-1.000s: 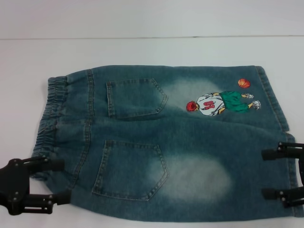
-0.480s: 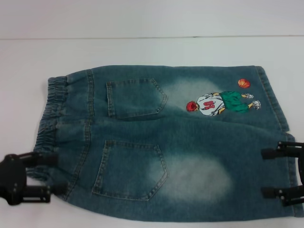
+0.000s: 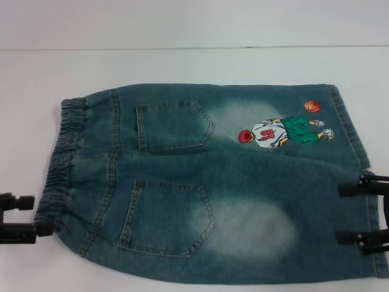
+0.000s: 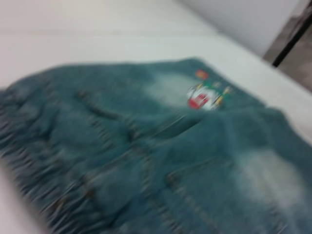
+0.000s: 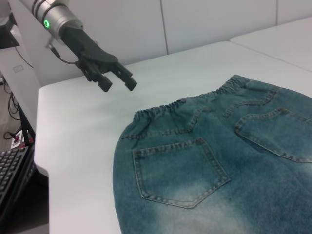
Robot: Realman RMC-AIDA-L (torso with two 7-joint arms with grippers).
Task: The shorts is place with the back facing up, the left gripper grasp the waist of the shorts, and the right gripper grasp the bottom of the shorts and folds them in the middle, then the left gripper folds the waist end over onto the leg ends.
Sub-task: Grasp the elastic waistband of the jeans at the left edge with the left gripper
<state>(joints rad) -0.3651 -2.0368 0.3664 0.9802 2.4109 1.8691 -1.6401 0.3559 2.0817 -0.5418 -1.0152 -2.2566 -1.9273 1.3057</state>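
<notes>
The shorts (image 3: 206,182) lie flat on the white table, back up, both patch pockets showing. Their ruffled waist (image 3: 61,158) is at the left. The bottom of the shorts (image 3: 349,131) is at the right, by the cartoon (image 3: 282,131) and orange ball (image 3: 312,106). My left gripper (image 3: 33,216) is open just off the near waist corner, with nothing between its fingers. In the right wrist view the left gripper (image 5: 118,87) hovers above the table beside the waist (image 5: 165,108). My right gripper (image 3: 344,213) is open over the near leg hem.
The white table (image 3: 182,67) stretches beyond the shorts to a seam with another white table. In the right wrist view the table edge (image 5: 41,161) drops off beside the waist end, with a keyboard (image 5: 12,170) below it.
My left gripper has drawn back to the left, off the waist corner it straddled, and is now mostly out of the head view. The right gripper shifted slightly right.
</notes>
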